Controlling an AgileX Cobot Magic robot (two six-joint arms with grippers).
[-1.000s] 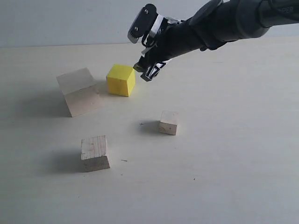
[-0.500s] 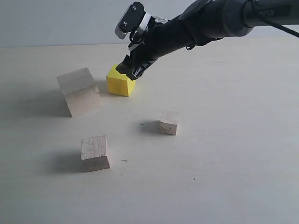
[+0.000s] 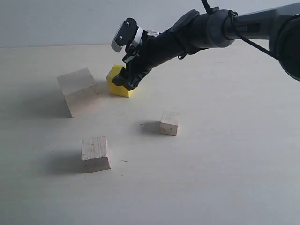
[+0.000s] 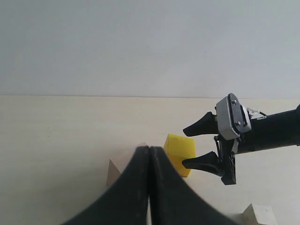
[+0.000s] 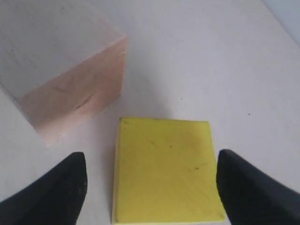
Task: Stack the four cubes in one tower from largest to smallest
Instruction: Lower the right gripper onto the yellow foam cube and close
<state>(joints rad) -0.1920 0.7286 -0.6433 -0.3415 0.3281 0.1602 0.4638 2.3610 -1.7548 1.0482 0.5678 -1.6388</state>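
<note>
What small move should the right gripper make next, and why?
Probably close the right gripper on the yellow cube: its jaws stand open with a finger either side of the cube, and that cube goes next onto the large wooden cube.

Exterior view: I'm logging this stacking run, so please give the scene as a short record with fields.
tower: not started; all four cubes lie separate on the table
right claw: open, straddling the yellow cube, a gap on either side
left claw: shut, holding nothing
large cube: left, beside the yellow cube, small gap between them
medium cube: near left, alone
small cube: middle, alone
</note>
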